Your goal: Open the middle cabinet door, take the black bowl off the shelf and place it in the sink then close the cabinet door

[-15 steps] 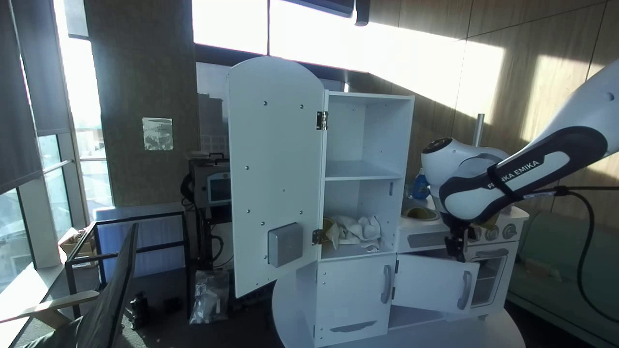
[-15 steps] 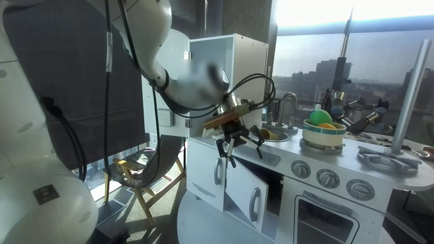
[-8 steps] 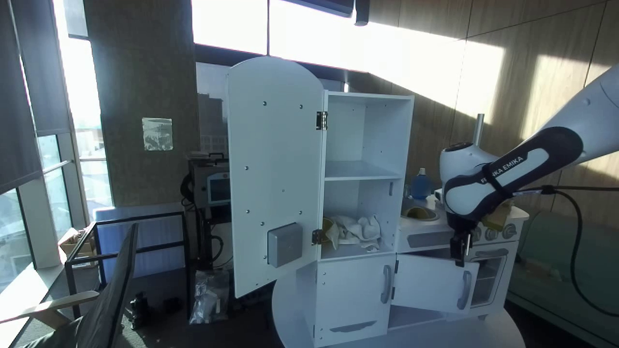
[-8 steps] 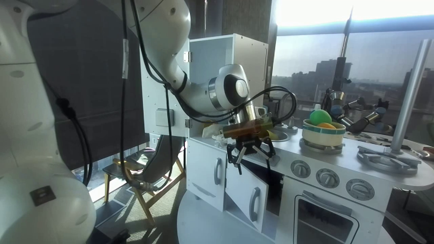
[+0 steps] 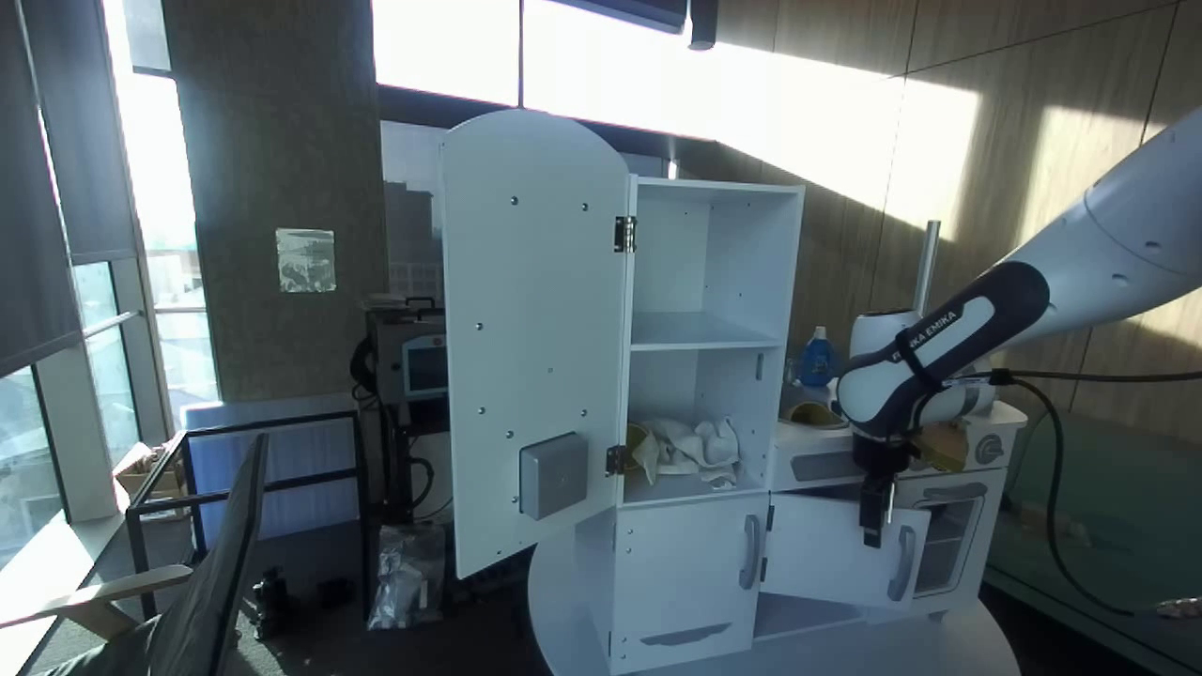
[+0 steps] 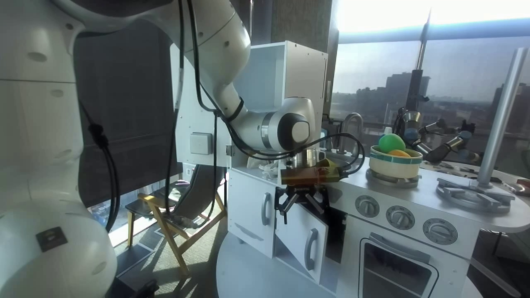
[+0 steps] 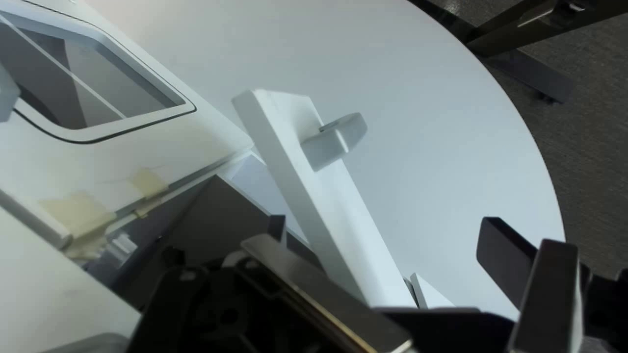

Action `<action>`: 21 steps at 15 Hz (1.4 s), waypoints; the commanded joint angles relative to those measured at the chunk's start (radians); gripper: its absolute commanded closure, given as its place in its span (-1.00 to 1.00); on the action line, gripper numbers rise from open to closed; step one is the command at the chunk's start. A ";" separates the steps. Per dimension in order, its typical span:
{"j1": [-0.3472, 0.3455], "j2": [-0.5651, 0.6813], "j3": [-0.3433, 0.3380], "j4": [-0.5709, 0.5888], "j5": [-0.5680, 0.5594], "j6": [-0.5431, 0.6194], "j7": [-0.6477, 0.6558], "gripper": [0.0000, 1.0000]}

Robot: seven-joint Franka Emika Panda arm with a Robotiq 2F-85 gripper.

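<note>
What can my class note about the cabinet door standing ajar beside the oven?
The cabinet door is a plain white rectangle, apparently painted board, with a grey bowed handle near its free edge. It stands upright, partly open, hinged beside the shut door; its opening lies between that and the oven. In the wrist view its top edge appears in the gap of the open claw; contact is unclear.

The middle cabinet door stands ajar, seen between the parted fingers of the end effector.
</note>
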 commanded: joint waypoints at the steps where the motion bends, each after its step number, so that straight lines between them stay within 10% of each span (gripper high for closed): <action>1: -0.013 0.014 0.026 0.026 0.053 -0.039 -0.036 -1.00; 7: 0.009 -0.073 0.069 -0.011 -0.004 -0.159 0.191 -1.00; 21: 0.064 -0.125 0.130 -0.054 0.206 -0.313 0.178 -1.00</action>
